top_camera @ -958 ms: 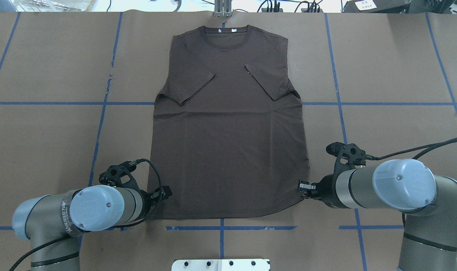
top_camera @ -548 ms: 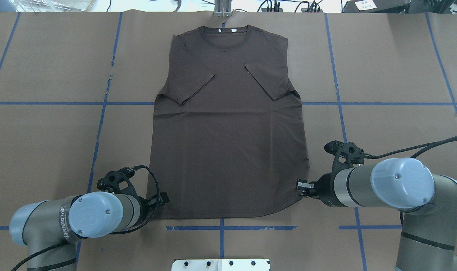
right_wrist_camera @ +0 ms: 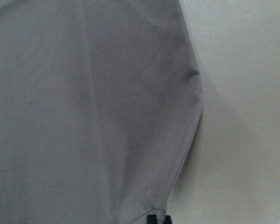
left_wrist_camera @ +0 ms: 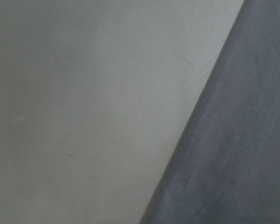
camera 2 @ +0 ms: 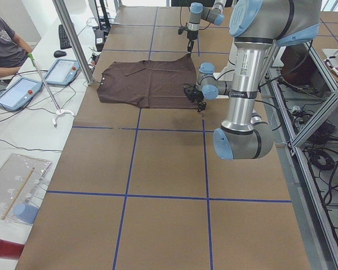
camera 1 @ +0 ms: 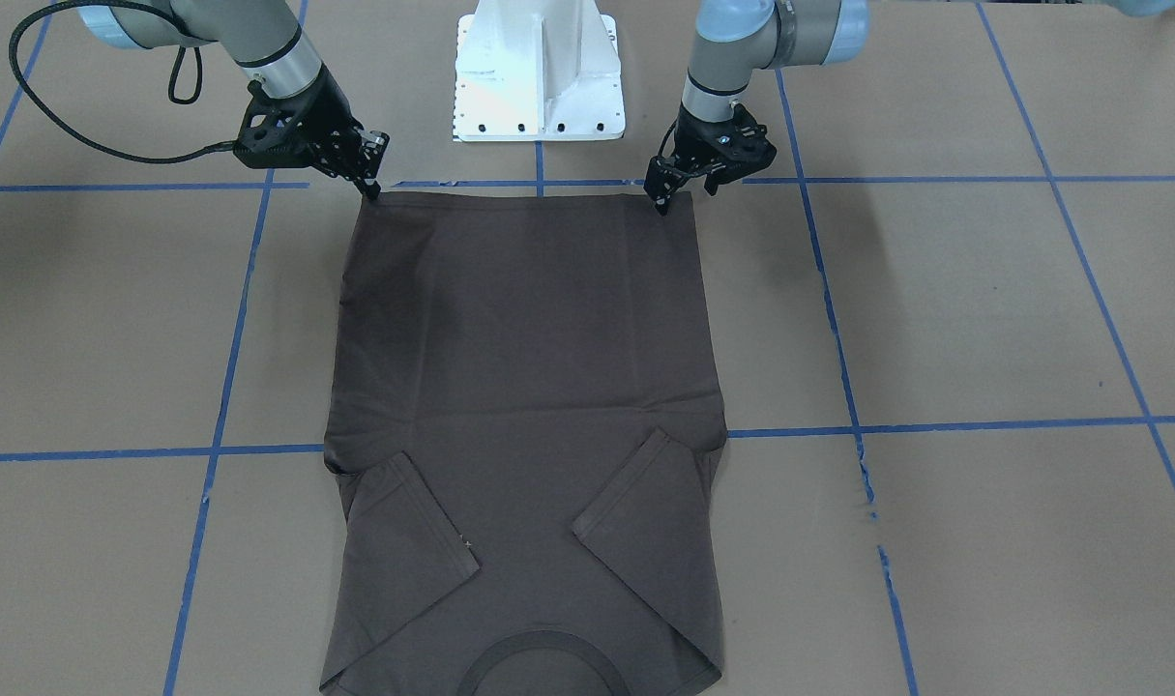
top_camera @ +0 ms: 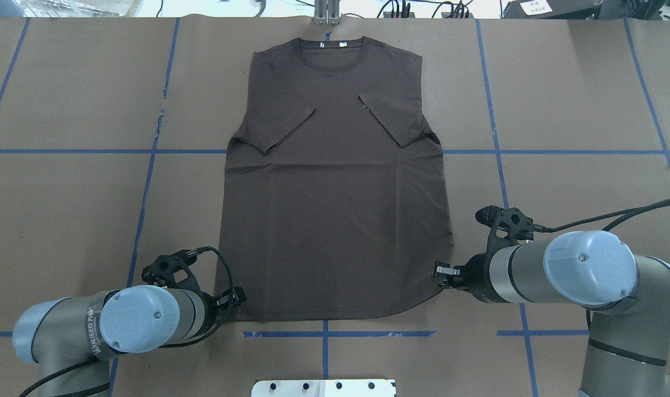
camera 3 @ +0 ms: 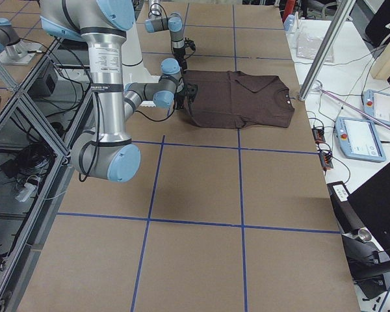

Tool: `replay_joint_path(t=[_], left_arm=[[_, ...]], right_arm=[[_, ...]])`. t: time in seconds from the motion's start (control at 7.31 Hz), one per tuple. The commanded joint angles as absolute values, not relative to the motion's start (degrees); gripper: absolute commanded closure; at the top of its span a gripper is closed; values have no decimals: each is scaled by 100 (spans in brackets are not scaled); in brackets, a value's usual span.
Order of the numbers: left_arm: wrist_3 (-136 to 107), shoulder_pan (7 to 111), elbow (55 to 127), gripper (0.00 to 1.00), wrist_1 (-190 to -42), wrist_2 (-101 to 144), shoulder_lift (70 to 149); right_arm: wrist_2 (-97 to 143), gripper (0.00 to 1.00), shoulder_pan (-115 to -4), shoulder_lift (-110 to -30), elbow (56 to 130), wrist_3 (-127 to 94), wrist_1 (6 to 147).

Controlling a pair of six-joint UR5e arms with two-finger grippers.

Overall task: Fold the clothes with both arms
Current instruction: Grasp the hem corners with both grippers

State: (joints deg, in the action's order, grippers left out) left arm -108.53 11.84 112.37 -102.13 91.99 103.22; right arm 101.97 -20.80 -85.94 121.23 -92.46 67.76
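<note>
A dark brown-grey T-shirt lies flat on the brown paper-covered tabletop, straight out from the white pedestal. Its hem is the edge nearest the pedestal, and its round collar is the edge farthest from it. Both short sleeves are folded in over the chest, slanting toward the middle. Two small white tags sit at the back of the collar; any print on them is too small for you to read.

The left end effector sits at the hem corner on the robot's left of the pedestal, with its tips down at the fabric's edge. Its fingers are apart. Its wrist camera shows only the cloth edge and bare paper.

The right end effector is at the hem corner on the pedestal's other side. Its wrist view shows a dark fingertip touching the very corner of the cloth, and the gripper pinches the fabric.

A band on the left arm carries pale lettering that reads roughly "WANJEED", followed by characters too small to make out.
</note>
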Motion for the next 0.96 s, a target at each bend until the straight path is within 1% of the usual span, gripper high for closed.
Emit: replay_joint_path(t=[0.0,0.14,0.27,0.41,0.68,0.82], left_arm=[[-10934,1151,11241,37,-10204,9202,10327],[-10934,1151,11250,52,-10204,9202,10336],[-10934,1151,11250,65,-10204,9202,10336],[-10934,1151,11259,75,-10161,9202,10345],[-10934,1125,11355,82,-10003,9211,10371],[-10934,1125,11460,82,-9880,9220,10371]], right_arm=[[10204,100,-2083,-8596,12138,-9246,6776],[10204,100,-2083,-8596,12138,-9246,6776],[10204,100,-2083,-8596,12129,-9246,6776],[10204,100,-2083,-8596,12120,-9246,6776],[10204,100,-2092,-8613,12120,-9246,6776],[10213,100,-2092,-8622,12120,-9246,6776]])
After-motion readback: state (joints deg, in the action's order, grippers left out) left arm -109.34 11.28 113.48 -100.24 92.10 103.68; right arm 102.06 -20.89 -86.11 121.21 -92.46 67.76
